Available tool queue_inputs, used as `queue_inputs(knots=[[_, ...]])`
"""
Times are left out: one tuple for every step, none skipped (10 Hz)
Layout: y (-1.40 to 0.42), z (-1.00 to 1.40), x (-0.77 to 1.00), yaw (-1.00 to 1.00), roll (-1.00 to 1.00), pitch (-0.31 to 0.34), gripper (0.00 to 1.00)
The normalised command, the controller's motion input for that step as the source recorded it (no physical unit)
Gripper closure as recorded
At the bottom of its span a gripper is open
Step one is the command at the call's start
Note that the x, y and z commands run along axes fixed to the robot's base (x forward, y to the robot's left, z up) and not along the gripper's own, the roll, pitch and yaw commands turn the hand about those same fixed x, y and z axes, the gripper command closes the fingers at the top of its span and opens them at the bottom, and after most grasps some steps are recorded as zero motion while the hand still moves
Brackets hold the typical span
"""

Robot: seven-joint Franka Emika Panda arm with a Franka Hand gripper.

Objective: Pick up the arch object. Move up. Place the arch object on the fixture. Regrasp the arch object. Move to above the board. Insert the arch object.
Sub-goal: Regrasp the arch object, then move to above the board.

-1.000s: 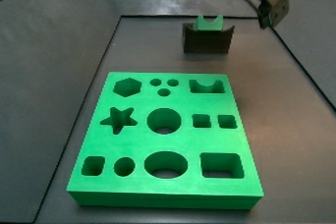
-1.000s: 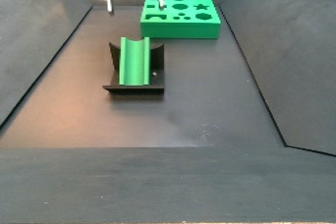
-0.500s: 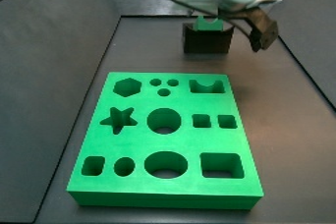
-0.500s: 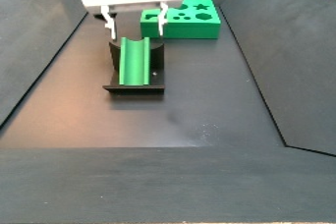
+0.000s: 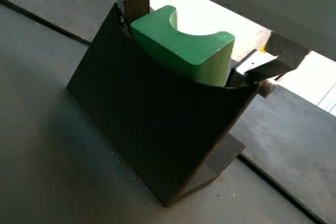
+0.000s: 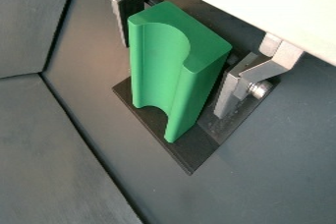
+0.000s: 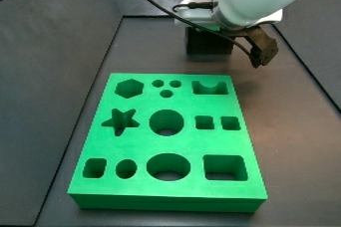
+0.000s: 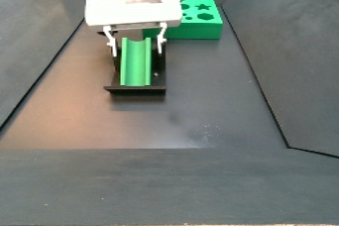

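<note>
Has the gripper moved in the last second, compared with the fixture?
Yes. The gripper has come down over the fixture, and now its fingers straddle the arch object resting there.

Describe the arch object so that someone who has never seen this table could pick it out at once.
Find the big green board at one end of the dark floor; just off its end stands the fixture, a dark bracket. The arch object is the long green piece with a groove resting in it, between the gripper's fingers. The board is a flat slab with cut-outs.

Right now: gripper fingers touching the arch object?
No. In both wrist views the gripper straddles the arch object on the fixture; its open fingers stand clear of the object.
</note>
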Motion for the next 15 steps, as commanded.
queue_inputs(knots=[[0.00,-0.17,0.01,-0.01,0.05,0.001,0.00],[0.00,-0.17,0.01,0.00,0.05,0.001,0.00],[0.00,-0.17,0.01,0.00,0.05,0.001,0.00],[0.00,-0.17,0.01,0.00,0.05,0.002,0.00],[0.00,0.00,0.00,0.00,0.00,0.000,1.00],[-0.09,1.00,-0.10,0.11,0.15,-0.290,1.00],[-0.10,1.00,-0.10,0.09,0.14,-0.291,1.00],[-0.09,1.00,-0.11,0.03,0.11,-0.288,1.00],[-0.08,1.00,-0.11,-0.05,0.07,-0.274,1.00],[-0.08,1.00,-0.11,-0.09,0.06,-0.256,1.00],[-0.08,1.00,-0.11,-0.14,0.06,-0.203,1.00],[-0.08,1.00,-0.11,-0.17,0.06,-0.158,1.00],[-0.07,1.00,-0.11,-0.20,0.06,-0.098,1.00],[-0.07,1.00,-0.10,-0.21,0.05,-0.068,1.00],[-0.06,1.00,-0.10,-0.20,0.05,-0.004,1.00]])
